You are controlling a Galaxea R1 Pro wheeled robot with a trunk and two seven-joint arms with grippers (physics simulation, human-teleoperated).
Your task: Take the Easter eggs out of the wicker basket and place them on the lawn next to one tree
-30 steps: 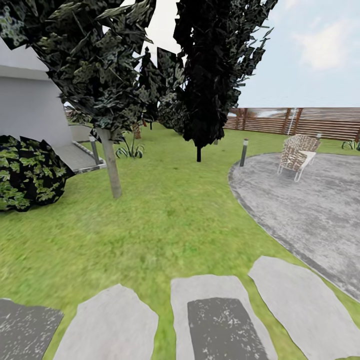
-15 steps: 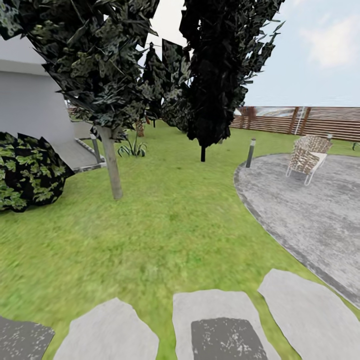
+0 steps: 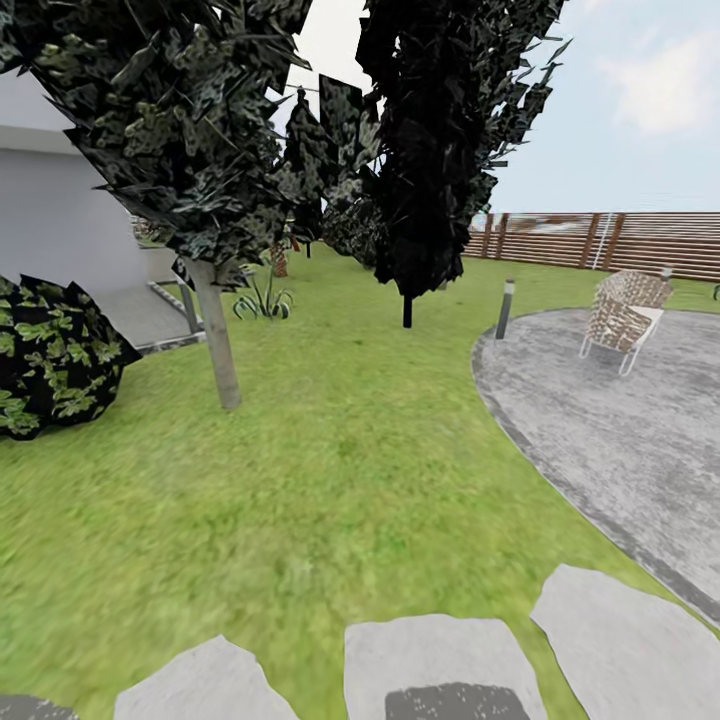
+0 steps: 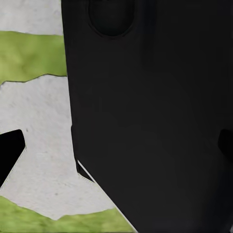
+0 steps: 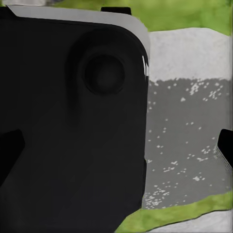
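Observation:
The lawn (image 3: 340,470) of the garden spreads ahead of me. A tree (image 3: 216,345) with a thin pale trunk and a dark leafy crown stands on it at the left. The Easter eggs and the wicker basket are out of view. In the left wrist view my left gripper (image 4: 116,148) is open, its dark fingertips (image 4: 9,151) far apart over a grey stepping stone (image 4: 39,145) and a black part of my body. My right gripper (image 5: 116,148) is also open, fingertips (image 5: 226,145) spread, with nothing held.
An all-black columnar tree (image 3: 425,160) stands in the middle distance. A grey paved patio (image 3: 620,430) curves along the right, with a wicker chair (image 3: 625,312) and a bollard light (image 3: 505,308). A bush (image 3: 55,355) and a grey building (image 3: 60,220) lie left. A brown slat fence (image 3: 600,242) is behind. Stepping stones (image 3: 440,660) are near me.
The whole view has shifted: the stepping stones have slid down towards the lower edge and the pale-trunked tree looks nearer, so the camera has moved forward over the lawn.

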